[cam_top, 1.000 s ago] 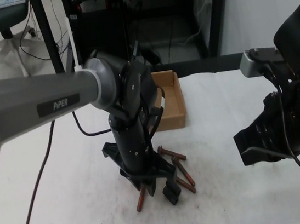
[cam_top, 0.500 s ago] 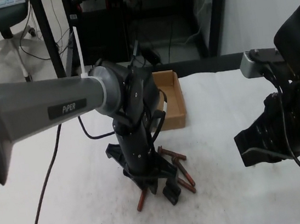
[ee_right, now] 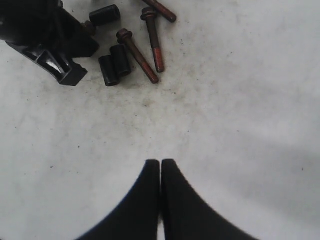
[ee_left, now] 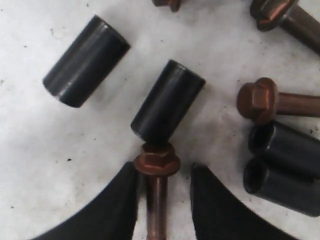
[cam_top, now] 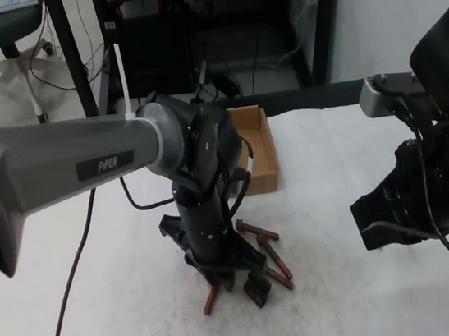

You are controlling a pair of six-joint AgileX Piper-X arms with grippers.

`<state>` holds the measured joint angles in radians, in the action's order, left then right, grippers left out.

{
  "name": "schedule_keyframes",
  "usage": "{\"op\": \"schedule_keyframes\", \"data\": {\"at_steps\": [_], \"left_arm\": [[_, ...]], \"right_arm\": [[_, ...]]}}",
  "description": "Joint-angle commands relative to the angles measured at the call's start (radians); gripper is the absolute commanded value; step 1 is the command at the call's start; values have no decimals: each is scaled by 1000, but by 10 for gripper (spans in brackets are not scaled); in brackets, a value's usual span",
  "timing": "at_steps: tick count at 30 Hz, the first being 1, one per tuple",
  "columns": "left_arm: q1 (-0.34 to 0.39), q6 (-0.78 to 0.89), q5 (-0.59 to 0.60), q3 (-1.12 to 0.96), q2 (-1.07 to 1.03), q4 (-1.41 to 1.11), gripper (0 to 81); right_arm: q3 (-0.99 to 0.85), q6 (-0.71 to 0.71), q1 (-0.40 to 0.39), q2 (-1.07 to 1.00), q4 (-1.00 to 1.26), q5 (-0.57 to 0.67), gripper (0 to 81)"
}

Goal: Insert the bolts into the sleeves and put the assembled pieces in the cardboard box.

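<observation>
Two arms over the bench (cam_top: 375,305), high view first: the left gripper (cam_top: 240,286) is down among the hardware, the cardboard box (cam_top: 258,157) near at its 1 o'clock, and the right arm (cam_top: 440,173) sits well apart at 3 o'clock. One bolt (cam_top: 211,300) pokes out from under the fingers, flat on the surface. Its long axis runs 1 to 7 o'clock, plain end toward 7. Loose bolts (cam_top: 259,231) lie at the gripper's 2 to 4 o'clock.

Over to the left wrist view: the jaws stand narrow, straddling what I take for that same bolt's shank, with a sliver of daylight on each side, so not pinched yet by my read. Its hex head butts the end of a sleeve (ee_left: 167,102), whose axis kinks slightly off the bolt's line. Head-first looks like the wrong end for insertion, so I'd expect a turn-around. A second sleeve (ee_left: 85,62) lies apart, and a pair of sleeves (ee_left: 285,150) lies touching side by side, just beside another bolt (ee_left: 280,102).

Handling call: all of it looks like steel, stiff, dense, smooth and round, so apt to roll and skid. Take the bolt on the shank near the head, and the sleeve across its middle.

Right wrist view: the right gripper (ee_right: 160,200) hovers over bare bench, fingers pressed together, holding nothing, the hardware well away
</observation>
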<state>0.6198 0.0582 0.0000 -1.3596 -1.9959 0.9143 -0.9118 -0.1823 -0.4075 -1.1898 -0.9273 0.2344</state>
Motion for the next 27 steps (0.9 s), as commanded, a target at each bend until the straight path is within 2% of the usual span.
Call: {"op": "schedule_keyframes", "data": {"at_steps": [1,19,21,25,26,27], "left_arm": [[1,-14,-50,-4,0,-4,331],[1,-7,-19,-4,-17,-10,322],[1,-6,-19,-4,-20,-1,253],[1,-14,0,-4,-25,17,36],[1,-14,13,-4,-27,16,1],[1,-14,25,-4,-29,16,0]], "right_arm": [[0,2,1,14,-10,14,8],[0,26,1,14,-18,14,8],[0,26,1,14,-18,14,8],[0,26,1,14,-18,14,8],[0,26,1,14,-18,14,8],[0,26,1,14,-18,14,8]]}}
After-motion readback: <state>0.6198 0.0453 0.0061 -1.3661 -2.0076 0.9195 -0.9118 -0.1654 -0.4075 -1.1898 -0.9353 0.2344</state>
